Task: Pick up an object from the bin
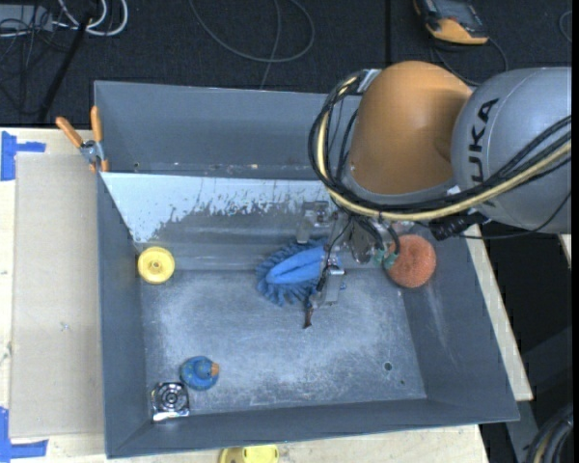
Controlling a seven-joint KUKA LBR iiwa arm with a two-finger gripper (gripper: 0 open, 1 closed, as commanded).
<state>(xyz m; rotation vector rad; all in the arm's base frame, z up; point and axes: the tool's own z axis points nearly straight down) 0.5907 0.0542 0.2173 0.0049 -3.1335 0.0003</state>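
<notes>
Camera view puts the claw (pixel 320 292) low in the middle of the bin (pixel 270 355), against the right edge of a blue spiky toy (pixel 288 272) lying on the bin floor. I cannot tell whether the claw is spread or pinching. Nothing looks lifted, so by my judgement grasp and raise are both left. An orange ball (pixel 411 260) sits just right of the claw, and a yellow disc (pixel 156 265) lies well apart at left.

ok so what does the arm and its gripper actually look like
The arm is a rounded silver-grey shell with dark KUKA lettering, partly cut off in this view. A smooth orange dome-shaped cover sits at its wrist, with black and pale yellow cables looped around it. Below that is a small gripper of bare metal and dark parts.
</notes>
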